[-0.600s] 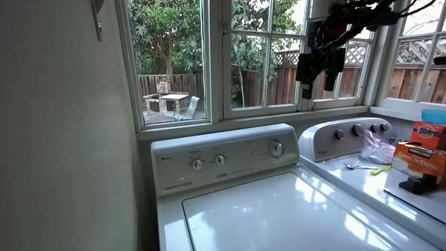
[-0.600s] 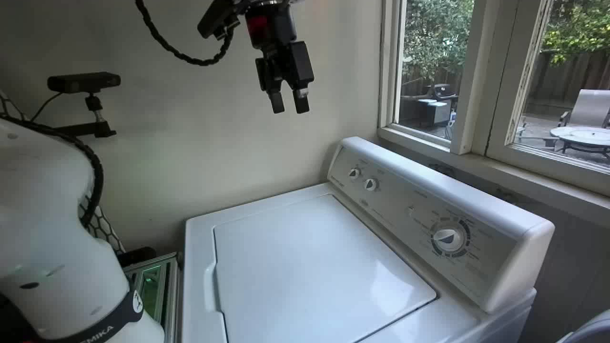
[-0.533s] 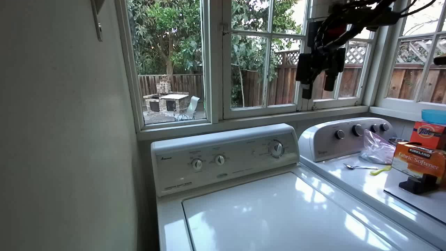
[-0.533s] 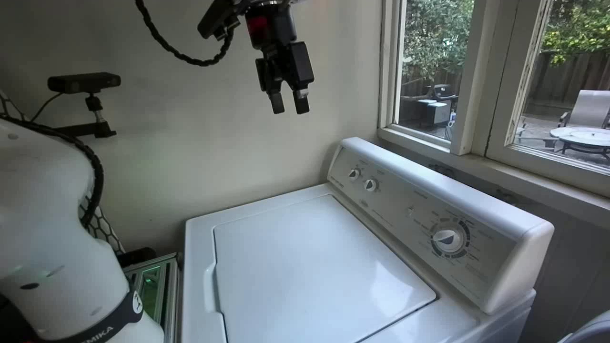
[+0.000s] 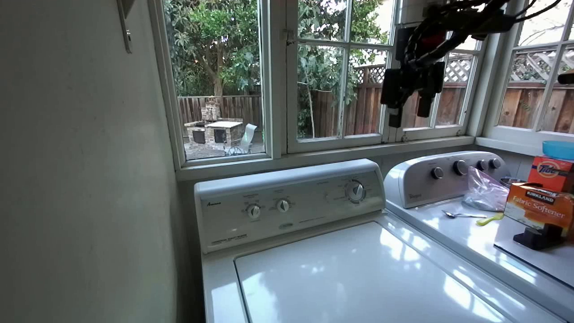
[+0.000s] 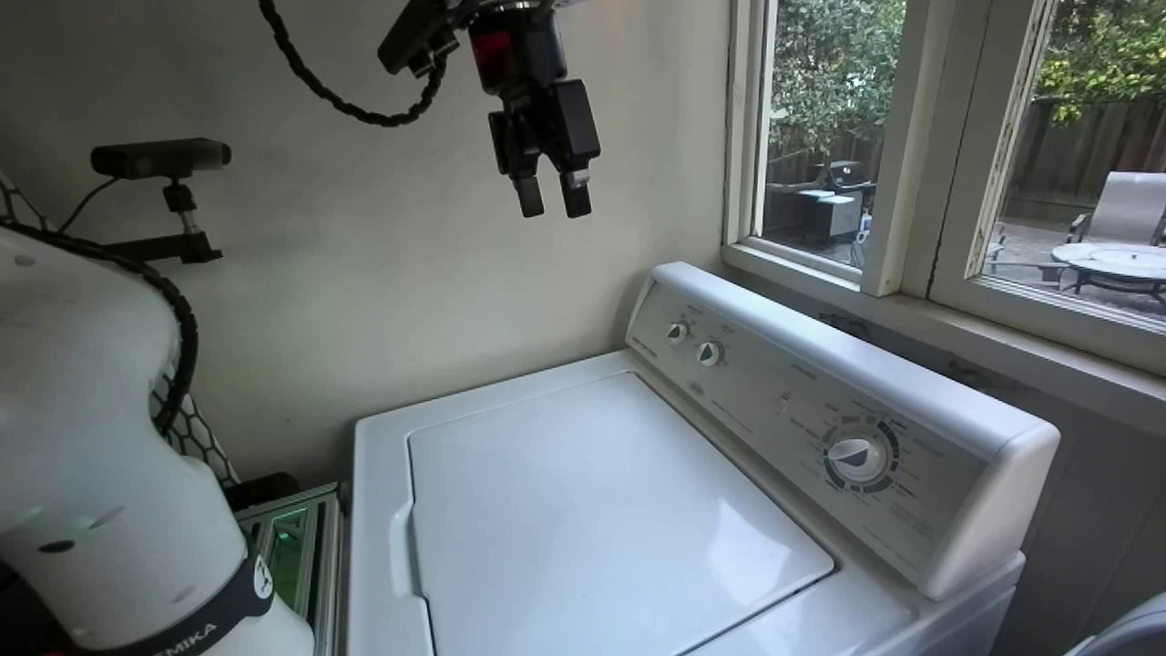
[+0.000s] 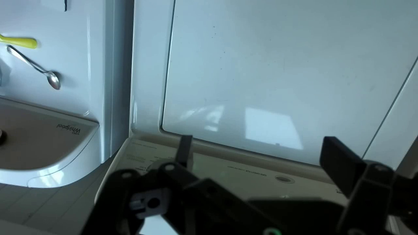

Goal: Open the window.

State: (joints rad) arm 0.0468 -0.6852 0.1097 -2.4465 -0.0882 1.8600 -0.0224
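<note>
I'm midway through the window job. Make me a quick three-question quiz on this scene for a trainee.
1. True or false: the jaws stand open, clear of the wide gridded window sash.
2. Which partly hides the Tide box in an exterior view: (a) a cereal box, (b) a Kirkland Fabric Softener box, (c) a paint can?
3. Fill in: in the wrist view, the control panel nearest the spoon reads ____.

Key: 1. True. 2. b. 3. Whirlpool.
</note>
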